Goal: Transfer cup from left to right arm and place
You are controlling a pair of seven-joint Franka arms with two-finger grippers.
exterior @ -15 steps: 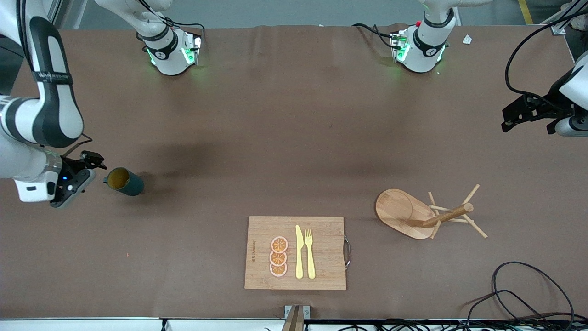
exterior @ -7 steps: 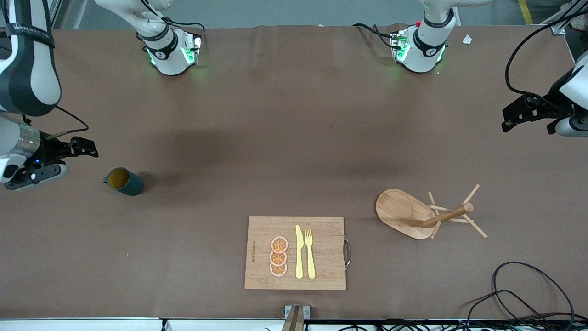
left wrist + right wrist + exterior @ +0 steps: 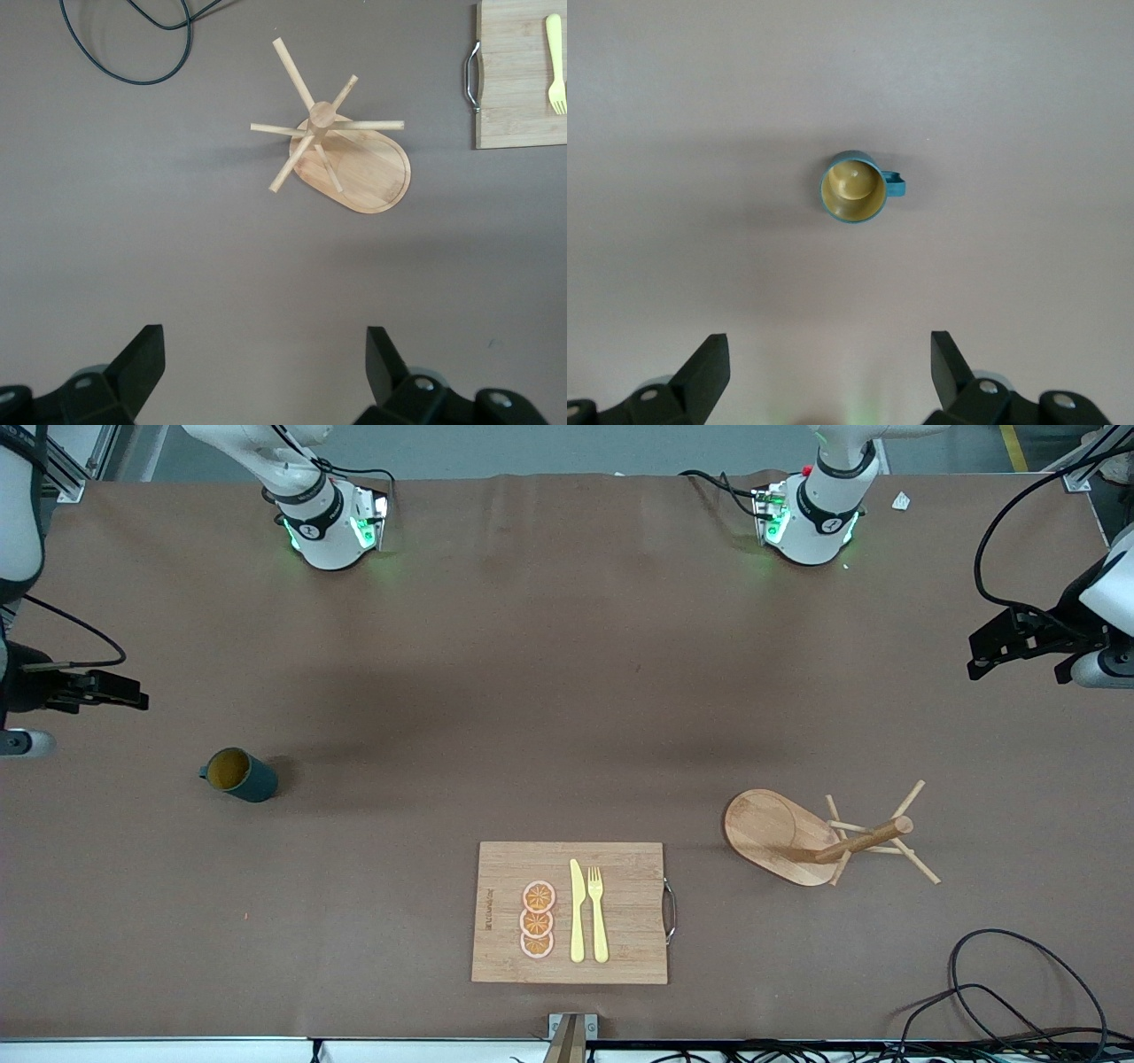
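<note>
A wooden cutting board is laid on the brown desk, with three orange slices, a yellow knife and a yellow fork on it; a wooden peg rack is set toward the left arm's end

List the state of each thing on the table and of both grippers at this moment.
cup: upright on the table, free, toward the right arm's end
peg rack: standing, nothing on its pegs
cutting board: flat, carrying orange slices, knife and fork
right gripper: fingers open, empty, above the cup
left gripper: fingers open, empty, waiting near the peg rack
</note>
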